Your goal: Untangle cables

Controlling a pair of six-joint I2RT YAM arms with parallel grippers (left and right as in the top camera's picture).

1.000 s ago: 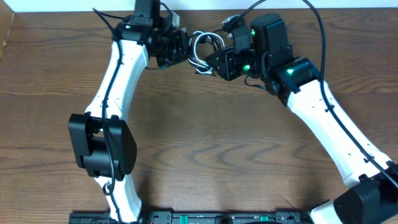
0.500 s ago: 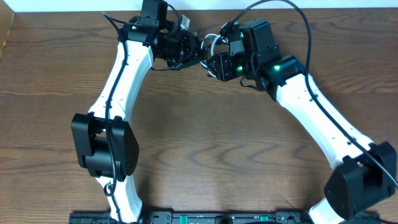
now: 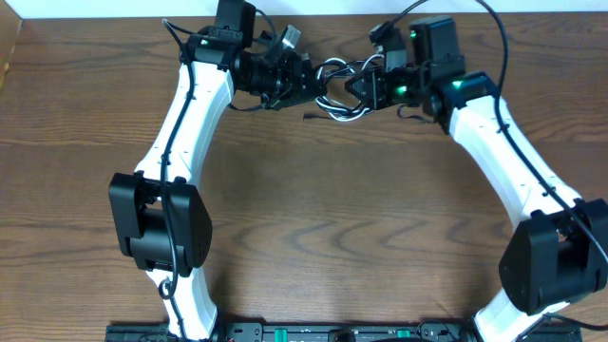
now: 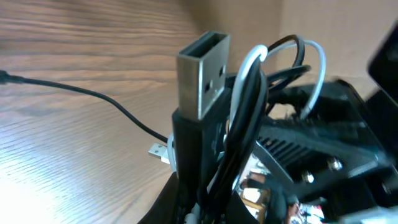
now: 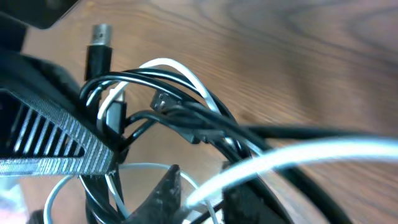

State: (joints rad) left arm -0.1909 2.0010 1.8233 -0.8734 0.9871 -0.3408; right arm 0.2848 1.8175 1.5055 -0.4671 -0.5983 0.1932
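The near part of the brown wooden desk (image 3: 313, 237) holds only the arms. All the action is at its far edge. In the last second the right arm has swung out to the right, and the right claw (image 3: 363, 90) has drawn back from the left claw (image 3: 304, 83), which it nearly touched half a second ago. The tangle now hangs spread between them, slightly right of where it was.

I judge this to be a pulling-apart move. The loops have opened, but the thin black cable (image 5: 143, 78) and thin white cable (image 5: 186, 78) still cross through each other, so little has been freed yet.

The left claw is clamped on the black cable at its upright black USB plug (image 4: 202, 74). The right claw has a fingertip in the loops, but I cannot tell its grip.

Count: two arms, two claws and two cables, plus one small silver plug (image 4: 160, 151) hanging from the tangle.
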